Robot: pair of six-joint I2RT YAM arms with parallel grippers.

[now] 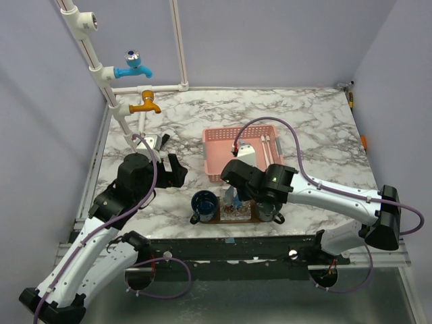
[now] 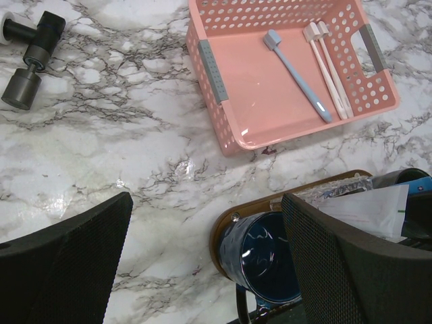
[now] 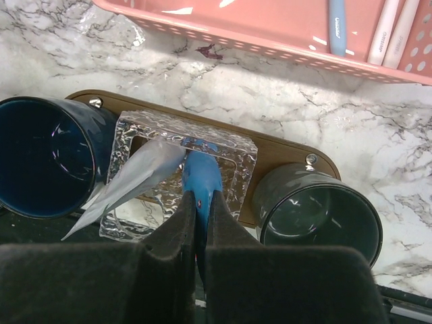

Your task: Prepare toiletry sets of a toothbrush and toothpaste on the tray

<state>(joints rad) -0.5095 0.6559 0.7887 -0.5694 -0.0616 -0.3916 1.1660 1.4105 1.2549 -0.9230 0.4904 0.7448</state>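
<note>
The dark wooden tray [image 3: 287, 154] lies at the table's near edge and carries a blue mug [image 3: 47, 155], a clear glass holder [image 3: 233, 165] and a dark grey mug [image 3: 314, 216]. My right gripper [image 3: 200, 199] is shut on a blue toothpaste tube [image 3: 201, 177], held with its lower end in the glass holder. A pale flat tube [image 3: 131, 181] leans in the holder. In the pink basket [image 2: 229, 101] lie a light-blue toothbrush [image 2: 297, 74] and two white toothbrushes [image 2: 331, 71]. My left gripper [image 2: 209, 263] is open and empty, above the marble left of the blue mug [image 2: 266, 260].
A black and grey metal fitting [image 2: 30, 61] lies on the marble at the far left. White pipes with a blue tap [image 1: 133, 67] and an orange tap [image 1: 146, 104] stand at the back left. The right arm [image 1: 324, 192] reaches over the tray from the right.
</note>
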